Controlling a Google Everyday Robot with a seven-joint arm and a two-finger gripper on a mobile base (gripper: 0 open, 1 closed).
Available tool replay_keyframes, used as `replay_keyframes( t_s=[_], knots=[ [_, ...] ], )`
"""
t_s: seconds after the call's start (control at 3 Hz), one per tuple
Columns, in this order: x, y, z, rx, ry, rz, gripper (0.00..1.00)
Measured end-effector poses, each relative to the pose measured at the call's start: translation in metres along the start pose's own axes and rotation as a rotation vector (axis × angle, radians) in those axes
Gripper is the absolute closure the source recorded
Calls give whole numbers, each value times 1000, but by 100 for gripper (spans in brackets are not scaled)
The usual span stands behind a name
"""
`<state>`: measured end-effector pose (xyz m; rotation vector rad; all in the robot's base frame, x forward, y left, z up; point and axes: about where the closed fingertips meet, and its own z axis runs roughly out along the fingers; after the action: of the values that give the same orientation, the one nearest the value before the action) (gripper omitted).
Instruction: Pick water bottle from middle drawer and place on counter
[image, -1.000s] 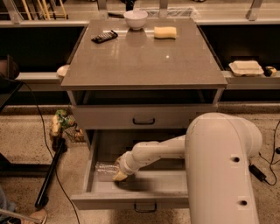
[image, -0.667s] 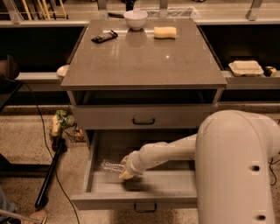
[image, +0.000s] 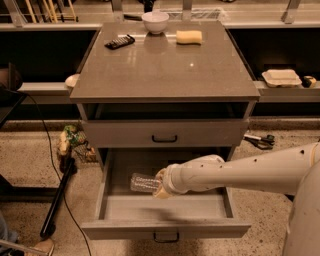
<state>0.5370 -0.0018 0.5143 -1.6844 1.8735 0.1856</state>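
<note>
Since the bottle has travelled with the wrist, arm (image: 240, 172): reaches in from the right edge, and its bulky shell sits further right than a second ago.
counter (image: 160, 70): far edge carries the white bowl, a yellow sponge (image: 189, 36) and a black remote (image: 120, 41). The near half is bare, so there's room for the drop.
middle drawer (image: 120, 230): pulled fully out, plain grey floor. It holds only the bottle and the gripper.
upper drawer (image: 125, 134): shut, contents unseen.
gripper (image: 160, 184): inside the middle drawer, left of centre, clamped on one end of the bottle.
water bottle (image: 142, 182): lying horizontal, sticking out leftward from the gripper. It has moved from the drawer's left side toward centre and looks raised off the floor, though I can't be sure.
white bowl (image: 155, 15): at the counter's far edge, inside not visible.
task read: grasp looks made. Lifting clear of the drawer front and moving to the counter are not yet done.
</note>
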Motion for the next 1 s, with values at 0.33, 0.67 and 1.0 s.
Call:
replay_keyframes(
  t_s=[0.33,0.67,1.0],
  knots=[
    [1,2,4,-12,-6,6,100],
    [-9,-1,7,-56,-67,37,100],
    [-33,-38,-48,-34,-172,12,100]
  ],
)
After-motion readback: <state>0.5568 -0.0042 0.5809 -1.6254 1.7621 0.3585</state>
